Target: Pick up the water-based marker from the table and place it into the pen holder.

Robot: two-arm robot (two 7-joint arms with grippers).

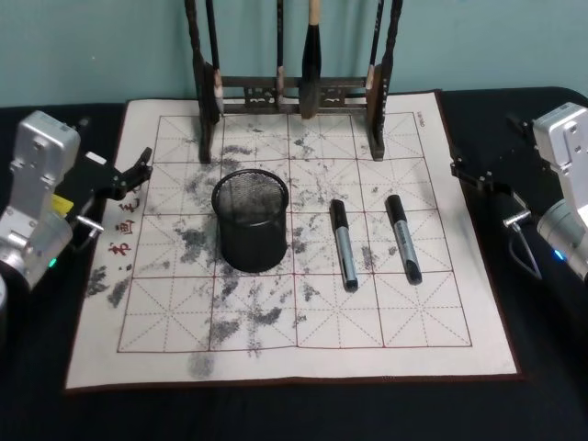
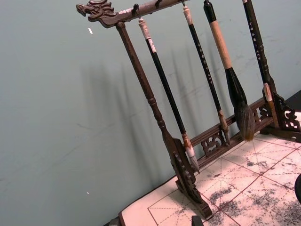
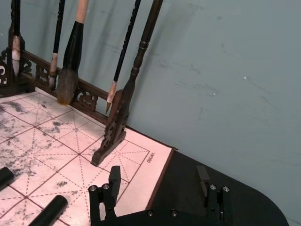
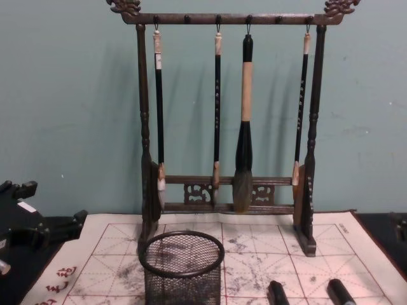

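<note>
Bench scene, described from the robot's side outward. The bench [image 1: 37,404] is covered in black cloth. On it lies a white calligraphy mat [image 1: 276,349] ruled with a red grid and blotched with grey ink. A column of red characters runs along its left margin.

In the middle rows of the grid stands the pen holder [image 1: 250,230], a black wire-mesh cup with a solid round rim. It is upright, its mouth is open, and nothing is inside. To its right two markers lie flat on the mat. The left-hand marker [image 1: 344,246] is near the holder but not touching it, and the right-hand marker [image 1: 403,239] lies farther right. The two are roughly parallel and apart. Each has a grey barrel toward the robot and a black cap toward the far edge. The pictures do not show which of them is the water-based one.

The left gripper [image 1: 142,170] hovers at the left border of the mat, level with the holder's far side. Its jaws are spread and hold nothing. The right gripper [image 3: 157,181] hangs over the bench just beyond the right border, well clear of both markers. Its fingers [image 3: 113,181] are parted, so the jaws are released and empty.

At the far edge of the mat stands a dark wooden brush rack [image 1: 262,92] with carved ends. Four brushes hang from it, among them one thick brush [image 4: 245,127]. Behind it is a teal wall [image 4: 76,95].
</note>
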